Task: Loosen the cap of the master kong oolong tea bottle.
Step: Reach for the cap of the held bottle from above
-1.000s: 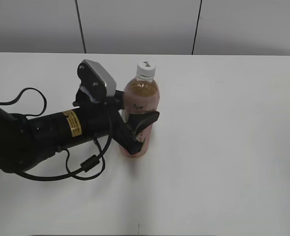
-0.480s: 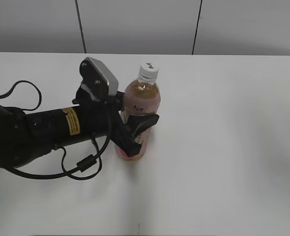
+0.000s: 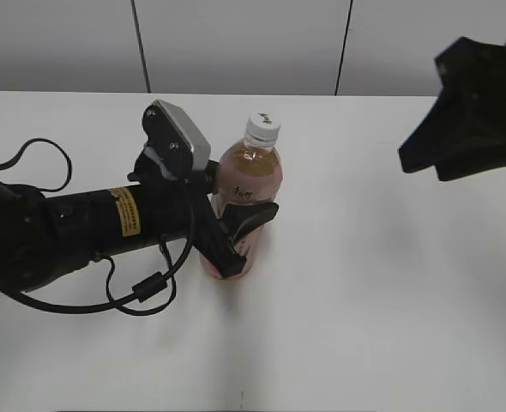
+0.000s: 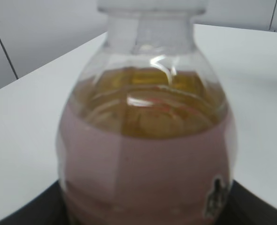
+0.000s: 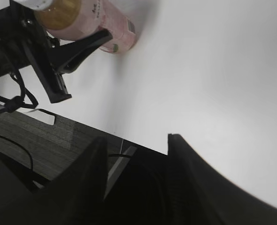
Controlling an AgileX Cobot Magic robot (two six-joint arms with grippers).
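You have the master kong oolong tea bottle [image 3: 240, 202] standing close to upright on the white bench [image 3: 364, 300], a little left of the middle in the exterior view, with its white cap [image 3: 262, 128] on top and a small dark mark on the cap's face. Your left gripper [image 3: 236, 230] reaches in from the left, and its jaws are clamped around the pink-labelled lower body of the bottle: one black finger crosses the front of the label and the other runs down beside the bottle's base. In the left wrist view the bottle [image 4: 148, 140] fills almost the whole frame, amber tea visible under the clear shoulder, pink below, with dark gripper parts at the bottom corners. Your right gripper [image 3: 472, 120] shows at the upper right of the exterior view as a dark blurred shape above the bench, well apart from the bottle and touching nothing. In the right wrist view its two dark fingers [image 5: 91, 187] stand apart with the bench's edge and the dark area beyond it between them, so those jaws are spread and empty; the bottle [image 5: 101, 23] and the left gripper [image 5: 77, 51] around it sit far off in that frame's upper left corner.
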